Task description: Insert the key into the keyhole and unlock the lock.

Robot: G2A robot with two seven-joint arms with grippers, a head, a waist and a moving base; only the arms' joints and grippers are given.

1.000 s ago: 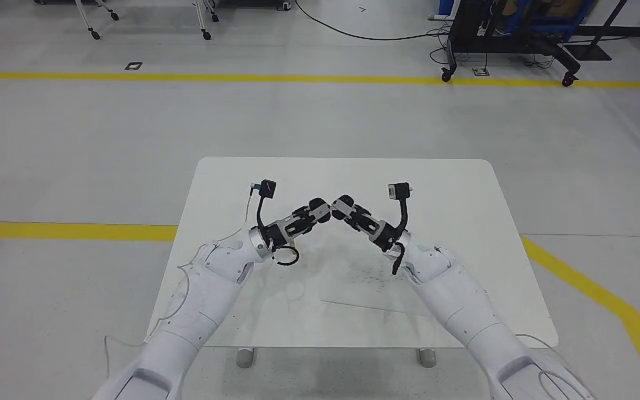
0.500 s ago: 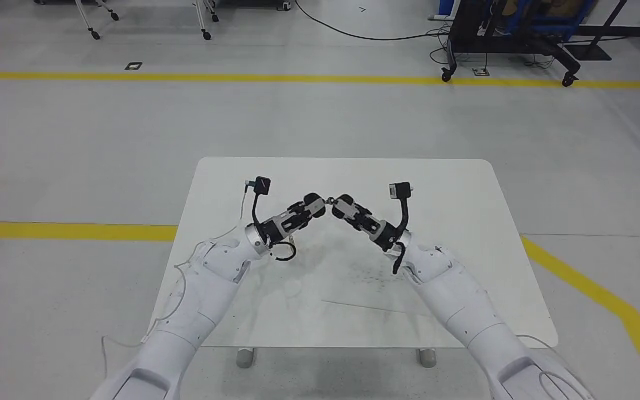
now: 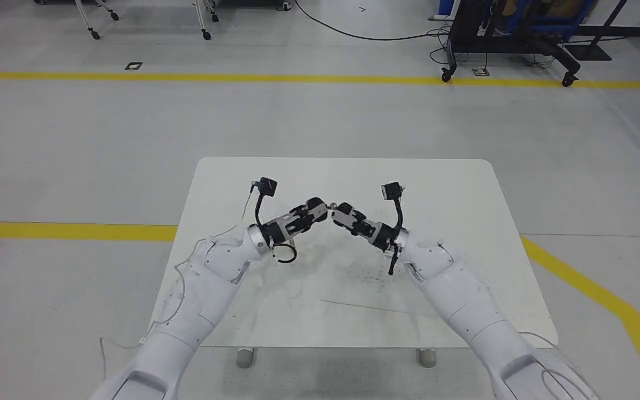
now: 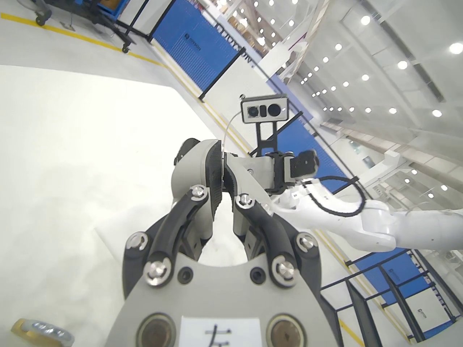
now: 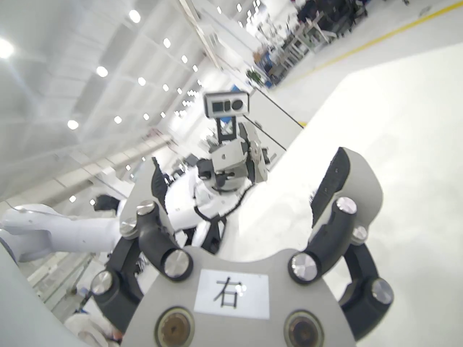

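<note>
Brass-coloured lock (image 4: 36,330) waits aside; left gripper (image 4: 222,160), pressed together, meets the spread right gripper (image 5: 247,162), perhaps to pass the key.

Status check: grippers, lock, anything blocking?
Left gripper shut, right gripper open and empty, facing each other above table. Brassy lock lies on table, untouched. Nothing blocking.
</note>
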